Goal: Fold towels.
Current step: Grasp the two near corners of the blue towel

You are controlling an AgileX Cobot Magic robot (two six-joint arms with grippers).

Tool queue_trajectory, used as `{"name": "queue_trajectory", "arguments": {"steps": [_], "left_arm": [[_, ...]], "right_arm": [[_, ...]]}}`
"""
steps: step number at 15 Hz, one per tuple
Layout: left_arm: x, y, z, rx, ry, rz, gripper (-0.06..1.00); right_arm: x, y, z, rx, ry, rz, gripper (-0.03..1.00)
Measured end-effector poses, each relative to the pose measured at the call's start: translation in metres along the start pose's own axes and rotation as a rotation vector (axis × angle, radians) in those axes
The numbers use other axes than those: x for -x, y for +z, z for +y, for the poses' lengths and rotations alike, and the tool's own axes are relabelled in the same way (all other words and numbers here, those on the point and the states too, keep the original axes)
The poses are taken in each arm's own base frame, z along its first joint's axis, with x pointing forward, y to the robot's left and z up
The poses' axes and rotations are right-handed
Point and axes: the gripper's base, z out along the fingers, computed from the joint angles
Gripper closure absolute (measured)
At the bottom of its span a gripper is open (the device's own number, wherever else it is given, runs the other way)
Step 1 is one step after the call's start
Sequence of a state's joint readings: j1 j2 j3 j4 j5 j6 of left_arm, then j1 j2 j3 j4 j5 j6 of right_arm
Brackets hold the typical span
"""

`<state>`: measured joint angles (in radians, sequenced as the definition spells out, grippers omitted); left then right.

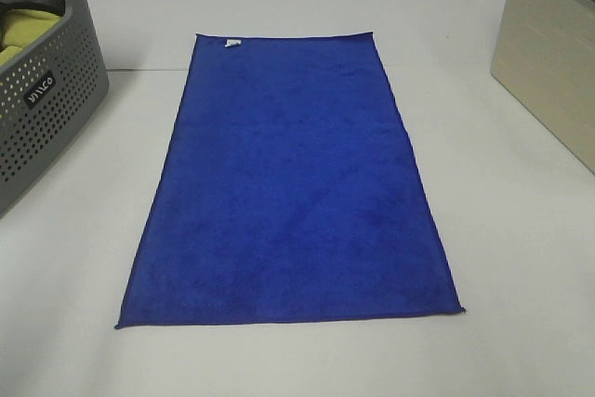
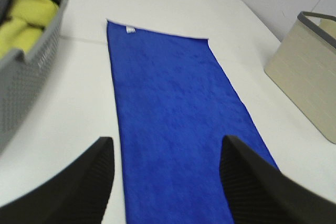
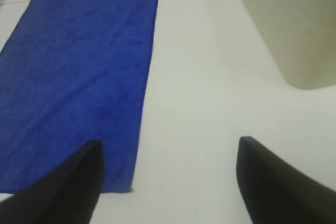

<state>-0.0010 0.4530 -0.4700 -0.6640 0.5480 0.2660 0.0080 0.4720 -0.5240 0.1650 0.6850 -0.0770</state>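
So, basket (image 1: pixel 46 109): grey and perforated, standing at the left of the table (image 1: pixel 521 258) with a yellow-green cloth (image 1: pixel 23 30) inside. I take it as the laundry supply, kept off the work area.
Basket label: white letters on a small dark plate, too blurred for me to read with confidence.
Left gripper (image 2: pixel 167 139): jaws wide apart with nothing between them, hanging above the towel's near end. It does not show in the overhead view.
Towel (image 1: pixel 293 192): royal blue, spread flat at full length down the middle of the table, no fold made yet. I judge it is laid so that both near corners are within reach.
Tag (image 1: pixel 231 42): small and white, at the far left corner, with no print I can read.
Right gripper (image 3: pixel 169 141): jaws apart and empty, above bare table just beside the towel's near right corner.
Bin (image 1: pixel 548 53): beige, at the far right, well apart from the towel.
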Motion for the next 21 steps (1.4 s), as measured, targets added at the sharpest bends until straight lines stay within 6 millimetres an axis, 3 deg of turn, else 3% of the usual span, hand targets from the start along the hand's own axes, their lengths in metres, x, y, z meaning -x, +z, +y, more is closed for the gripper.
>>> {"name": "queue_trajectory", "arguments": {"steps": [4, 8, 14, 21], "left_arm": [[-0.015, 0.067, 0.019, 0.022, -0.204, 0.338, 0.37], [-0.049, 0.120, 0.044, 0.054, -0.309, 0.637, 0.37], [-0.095, 0.166, 0.061, 0.046, -0.337, 0.822, 0.37], [-0.134, 0.204, 0.065, 0.093, -0.291, 0.887, 0.34]], "right_arm": [[0.001, 0.062, -0.003, 0.016, 0.110, 0.240, 0.33], [-0.022, 0.123, -0.004, 0.043, 0.209, 0.546, 0.33], [-0.051, 0.189, 0.000, 0.199, 0.196, 0.787, 0.27], [-0.087, 0.230, 0.004, 0.297, 0.272, 0.885, 0.26]]}}
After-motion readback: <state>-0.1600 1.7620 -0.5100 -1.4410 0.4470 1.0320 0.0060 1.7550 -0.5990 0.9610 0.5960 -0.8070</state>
